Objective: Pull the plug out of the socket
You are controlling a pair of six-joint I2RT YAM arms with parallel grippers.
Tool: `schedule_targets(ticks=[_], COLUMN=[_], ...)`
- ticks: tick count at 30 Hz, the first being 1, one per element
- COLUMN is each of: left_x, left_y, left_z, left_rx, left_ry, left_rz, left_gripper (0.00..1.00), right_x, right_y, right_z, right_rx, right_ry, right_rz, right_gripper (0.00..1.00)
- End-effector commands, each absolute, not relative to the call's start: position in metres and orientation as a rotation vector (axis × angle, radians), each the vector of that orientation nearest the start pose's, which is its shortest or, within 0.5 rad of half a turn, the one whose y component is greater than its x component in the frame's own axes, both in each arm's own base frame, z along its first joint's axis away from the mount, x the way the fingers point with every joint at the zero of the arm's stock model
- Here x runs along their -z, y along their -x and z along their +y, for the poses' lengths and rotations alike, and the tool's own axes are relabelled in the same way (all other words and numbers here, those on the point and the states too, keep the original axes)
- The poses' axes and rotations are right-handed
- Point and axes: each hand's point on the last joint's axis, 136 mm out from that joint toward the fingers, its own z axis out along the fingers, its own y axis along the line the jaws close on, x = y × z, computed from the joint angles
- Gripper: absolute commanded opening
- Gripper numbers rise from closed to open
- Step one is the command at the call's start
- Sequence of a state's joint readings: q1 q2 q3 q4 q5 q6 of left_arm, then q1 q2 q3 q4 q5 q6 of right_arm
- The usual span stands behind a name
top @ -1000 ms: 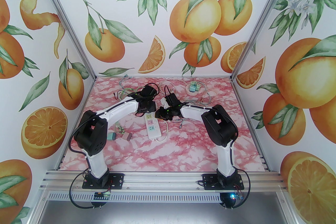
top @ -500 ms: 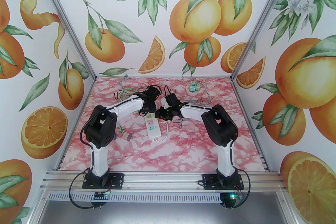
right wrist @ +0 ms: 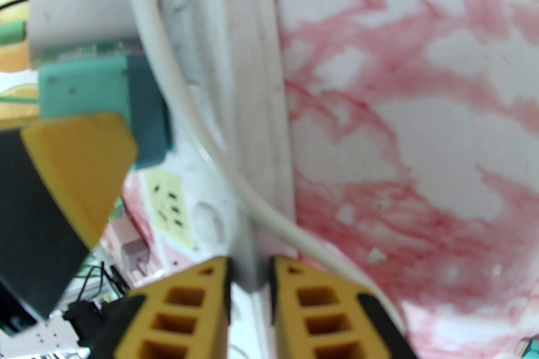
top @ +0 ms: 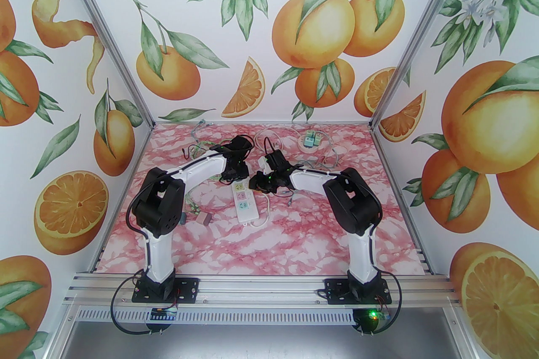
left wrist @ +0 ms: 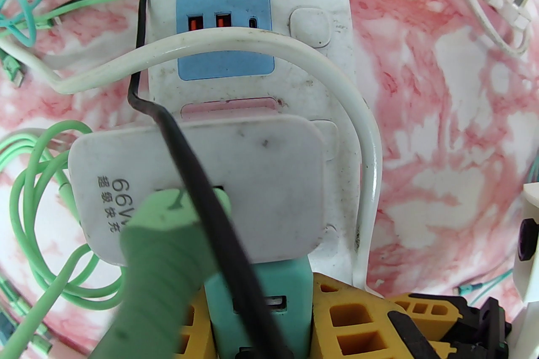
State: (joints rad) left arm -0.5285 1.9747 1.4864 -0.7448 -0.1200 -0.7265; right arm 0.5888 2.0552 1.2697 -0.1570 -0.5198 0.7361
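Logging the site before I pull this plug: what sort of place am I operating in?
Most likely a lab test booth for robot practice, not a home: an aluminium frame, walls of printed orange wallpaper, and a marble-print table with a power strip on it.

Orange-fruit printed wall panels [top: 252,33] rising around pink marble-print tabletop [top: 294,248]; teal blocks among loose white cables resting near its far edge.

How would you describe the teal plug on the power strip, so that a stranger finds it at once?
On the pink marbled table lies a long white power strip. At its far end two blocks sit next to each other, a white charger and the teal plug, which the left gripper holds in its yellow jaws. Unlike its white neighbour, it is teal.
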Motion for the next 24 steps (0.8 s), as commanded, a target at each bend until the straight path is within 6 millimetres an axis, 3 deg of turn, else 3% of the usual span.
schedule_targets(ticks=[1, 9, 15, 24], left_x=[-0.104, -0.107, -0.110, -0.175], left_y=[-0.404, -0.395, -0.393, -0.397], left_z=[-0.210, -0.214, -0.222, -0.226], left_rx=[0.151, -0.074, -0.039, 0.151], left_ry=[0.279, 0.157, 0.147, 0.156], left_rz=[2.709, 2.702, 2.710, 2.621], left_gripper=[0.27, 0.26, 0.25, 0.26], right_x=[0.027, 0.028, 0.028, 0.026], right_y=[-0.332, -0.331, -0.330, -0.331], right_z=[0.308, 0.308, 0.309, 0.309], right_rx=[-0.867, -0.856, -0.847, -0.839], right_ry=[-0.075, -0.072, -0.061, -0.053], right_rz=[2.948, 2.951, 2.957, 2.953], right_gripper=[0.22, 0.22, 0.22, 0.22])
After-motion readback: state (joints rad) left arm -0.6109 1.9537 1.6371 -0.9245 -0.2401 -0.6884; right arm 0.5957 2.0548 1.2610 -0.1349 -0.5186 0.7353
